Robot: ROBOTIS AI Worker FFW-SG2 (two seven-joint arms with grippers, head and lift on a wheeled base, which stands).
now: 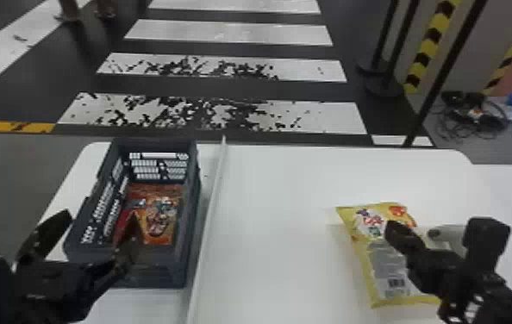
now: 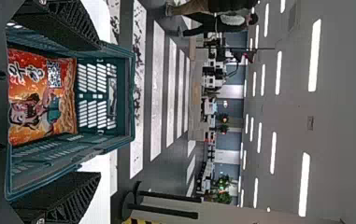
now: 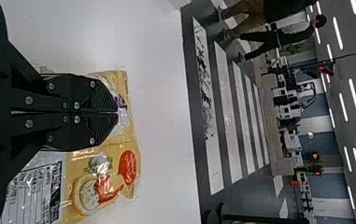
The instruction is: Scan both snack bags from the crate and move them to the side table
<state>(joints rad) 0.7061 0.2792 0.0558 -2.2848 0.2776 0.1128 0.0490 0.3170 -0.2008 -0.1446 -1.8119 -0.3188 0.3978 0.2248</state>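
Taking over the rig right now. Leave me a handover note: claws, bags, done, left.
Left claw: open and empty, at the near end of the crate.
Right claw: fingers together over the yellow bag; can't tell if it pinches it.
Bags: orange one in the crate; yellow one flat on the white table, right of the divider strip.
Done: yellow bag is out of the crate. Can't tell if it's scanned.
Left: orange bag to pick, scan and move; confirm yellow's scan and final spot.

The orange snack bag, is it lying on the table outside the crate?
No, the orange snack bag lies inside the crate, between its slatted walls.
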